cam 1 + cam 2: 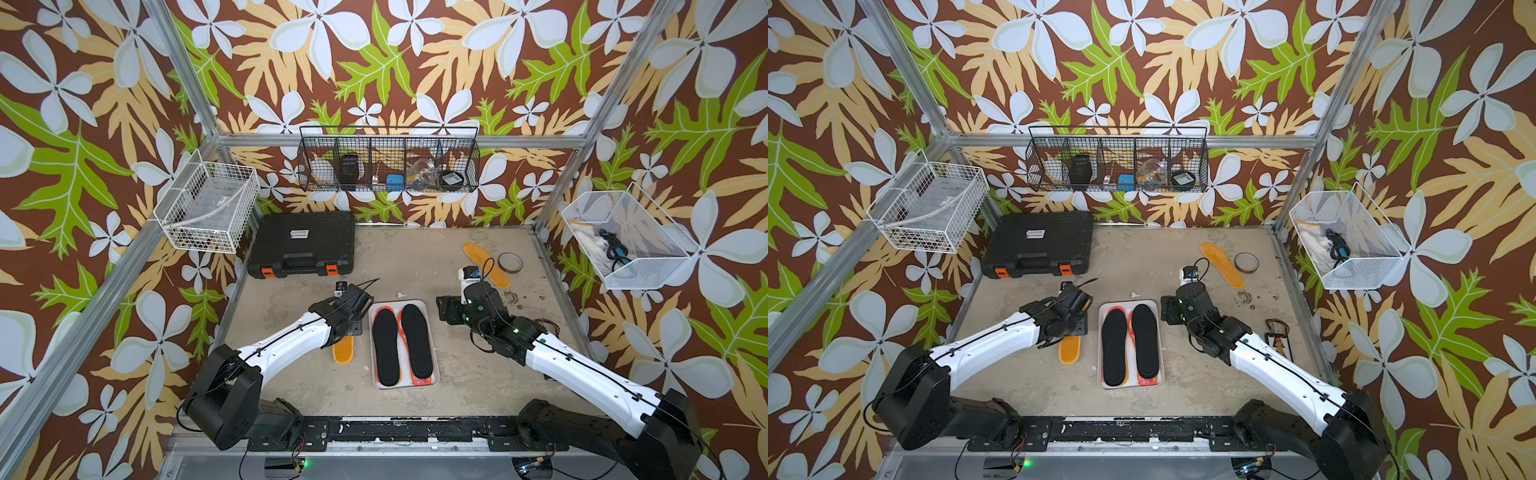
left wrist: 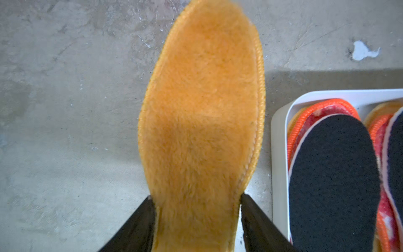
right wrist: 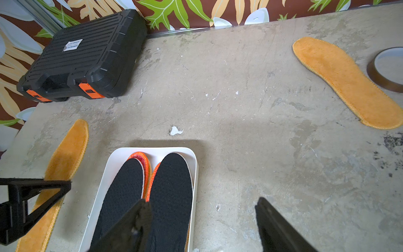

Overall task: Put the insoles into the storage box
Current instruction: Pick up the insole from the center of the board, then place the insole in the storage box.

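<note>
We are picking up the near orange insole [image 2: 200, 131], which is held above the counter [image 1: 415, 266] just beside the box [image 2: 279, 152]. The left jaws are clamped on its narrow sides, and the right jaws hang apart, empty, at the box's other side. Next we judge it needs a lift over the rim onto the black insoles [image 1: 386, 347]. The far orange insole [image 1: 485, 266] lies well apart
</note>
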Available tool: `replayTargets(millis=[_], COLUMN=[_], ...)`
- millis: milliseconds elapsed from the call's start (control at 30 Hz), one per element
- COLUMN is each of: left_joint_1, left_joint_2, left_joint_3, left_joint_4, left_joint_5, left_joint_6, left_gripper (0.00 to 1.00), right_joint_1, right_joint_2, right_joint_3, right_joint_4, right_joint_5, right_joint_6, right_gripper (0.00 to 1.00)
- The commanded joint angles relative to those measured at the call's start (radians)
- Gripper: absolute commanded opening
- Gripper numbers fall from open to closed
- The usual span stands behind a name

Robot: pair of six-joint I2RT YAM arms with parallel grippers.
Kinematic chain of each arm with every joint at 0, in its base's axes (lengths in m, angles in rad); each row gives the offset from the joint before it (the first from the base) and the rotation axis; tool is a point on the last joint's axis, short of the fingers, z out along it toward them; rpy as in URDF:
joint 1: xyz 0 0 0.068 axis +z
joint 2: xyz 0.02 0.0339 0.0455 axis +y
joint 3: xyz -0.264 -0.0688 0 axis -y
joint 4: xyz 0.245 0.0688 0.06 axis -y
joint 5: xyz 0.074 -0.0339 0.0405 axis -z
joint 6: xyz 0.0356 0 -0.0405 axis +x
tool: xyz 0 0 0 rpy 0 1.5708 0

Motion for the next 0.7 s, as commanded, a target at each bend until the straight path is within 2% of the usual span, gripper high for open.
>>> replayTargets(millis=[0,133,367,467,667], left_joint_1=[-0.022,-0.114,-0.276,-0.315,-0.322], left_joint_2=[-0.033,-0.048,0.053,0.108,0.150], left_joint_3=[0.025,0.086,0.177,0.175,0.101], left_joint_4=[-0.043,-0.055,-0.043,-0.009,0.090], left_joint_5=[0.021,0.019,-0.006,-0.002,0.029], left_joint_6=[-0.034,-0.088,-0.204,-0.255,-0.327], left_gripper=[0.64,0.64,0.65,0.66,0.67], right_joint_1=[0.000,0.000,0.001,0.001,0.001], right_joint_2=[0.003,0.007,0.017,0.015,0.009], right_joint_3=[0.009,0.008,0.010,0.011,0.005], right_joint_4=[0.014,0.020,0.025,0.024,0.022], right_joint_5=[0.006,0.006,-0.008,-0.005,-0.006], right_joint_6=[0.007,0.010,0.015,0.014,0.013], right_gripper=[0.79,0.79,0.79,0.79,0.79])
